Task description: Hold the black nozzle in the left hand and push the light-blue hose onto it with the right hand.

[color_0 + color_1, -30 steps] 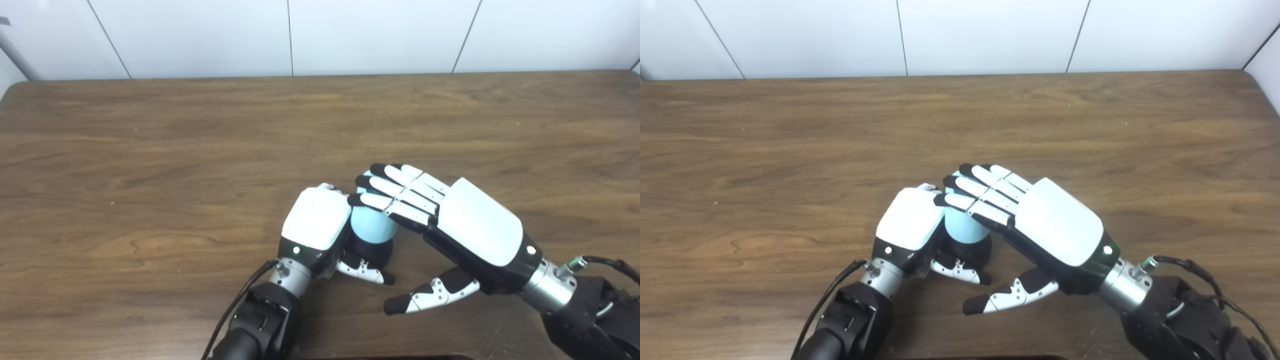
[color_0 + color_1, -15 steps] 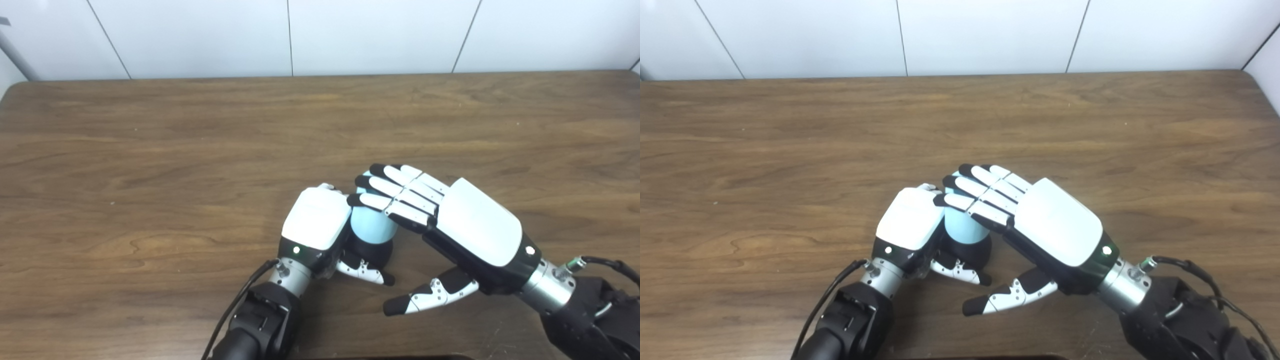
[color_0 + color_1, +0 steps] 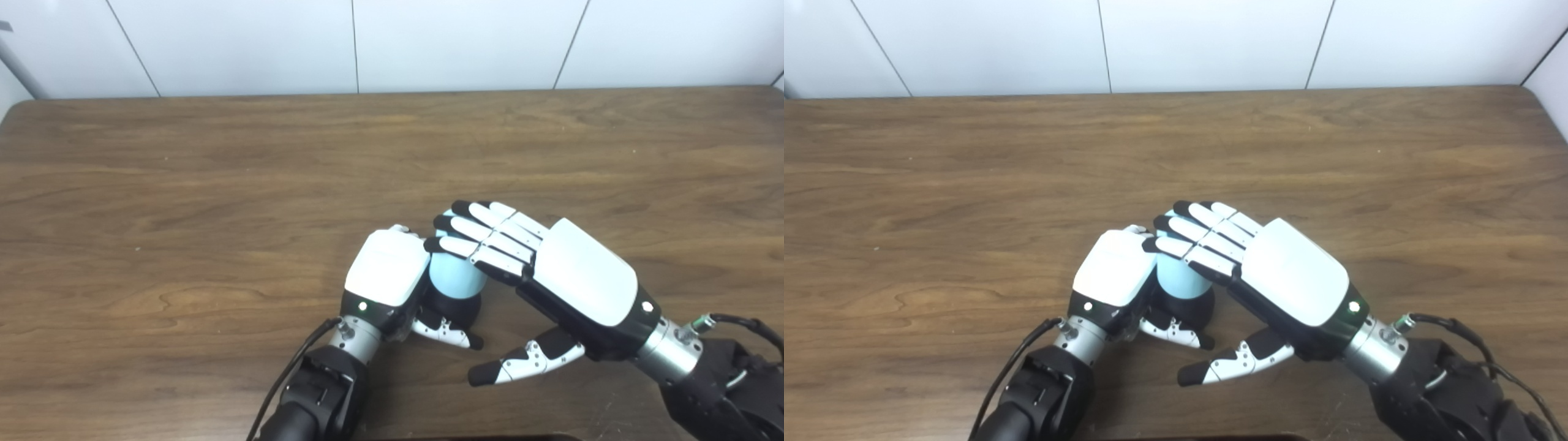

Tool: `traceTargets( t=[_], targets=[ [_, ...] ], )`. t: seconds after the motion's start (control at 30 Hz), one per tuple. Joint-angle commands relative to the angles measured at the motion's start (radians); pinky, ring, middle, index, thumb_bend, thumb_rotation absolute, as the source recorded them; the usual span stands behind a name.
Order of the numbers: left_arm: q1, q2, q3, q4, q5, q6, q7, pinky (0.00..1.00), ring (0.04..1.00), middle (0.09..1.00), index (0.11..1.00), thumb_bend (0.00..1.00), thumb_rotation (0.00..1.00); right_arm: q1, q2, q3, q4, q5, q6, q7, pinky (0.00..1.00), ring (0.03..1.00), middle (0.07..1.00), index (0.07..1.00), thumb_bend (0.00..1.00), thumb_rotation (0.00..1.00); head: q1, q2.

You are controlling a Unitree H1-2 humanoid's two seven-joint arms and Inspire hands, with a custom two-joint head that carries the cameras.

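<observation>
A black nozzle (image 3: 456,309) stands near the table's front, and a light-blue hose piece (image 3: 454,277) sits on top of it. My left hand (image 3: 392,275) is shut around the nozzle from the left, its thumb curling under the black base. My right hand (image 3: 551,269) reaches in from the right with straight, spread fingers (image 3: 484,236) lying flat over the top of the hose. Its thumb (image 3: 520,362) sticks out below, clear of both parts. The join between hose and nozzle is partly hidden by the hands.
The brown wooden table (image 3: 245,165) stretches wide on every side of the hands. A white panelled wall (image 3: 367,43) runs behind its far edge. The table's right end shows in the right eye view.
My right hand has edged very slightly to the left over the hose. The left hand, nozzle and hose have not visibly moved.
</observation>
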Motion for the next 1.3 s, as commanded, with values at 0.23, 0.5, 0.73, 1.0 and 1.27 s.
traceTargets(
  t=[0.23,0.5,0.73,1.0,1.27],
  targets=[
    [0.008,0.008,0.011,-0.016,0.021,0.007,-0.010,0.74,0.581,0.482,0.490,0.52,0.00,0.065,-0.057,0.033,0.082,-0.072,0.038,0.126,0.91,0.921,0.888,0.870,0.55,0.91,0.000,0.006],
    [0.008,0.008,0.011,-0.016,0.020,0.006,-0.010,0.75,0.586,0.493,0.483,0.52,0.00,0.070,-0.062,0.036,0.086,-0.073,0.036,0.121,0.91,0.920,0.888,0.866,0.55,0.90,0.000,0.006],
    [0.008,0.008,0.011,-0.015,0.021,0.007,-0.010,0.74,0.582,0.490,0.485,0.52,0.00,0.071,-0.063,0.038,0.087,-0.079,0.036,0.122,0.91,0.925,0.893,0.868,0.55,0.90,0.000,0.006],
    [0.008,0.007,0.011,-0.016,0.025,0.008,-0.011,0.74,0.579,0.485,0.488,0.52,0.00,0.069,-0.061,0.042,0.087,-0.078,0.041,0.127,0.92,0.929,0.894,0.870,0.55,0.90,-0.003,0.008],
    [0.008,0.008,0.011,-0.018,0.021,0.007,-0.013,0.74,0.585,0.494,0.482,0.52,0.00,0.077,-0.058,0.053,0.101,-0.094,0.035,0.123,0.92,0.922,0.889,0.867,0.55,0.90,-0.003,0.008]
  ],
)
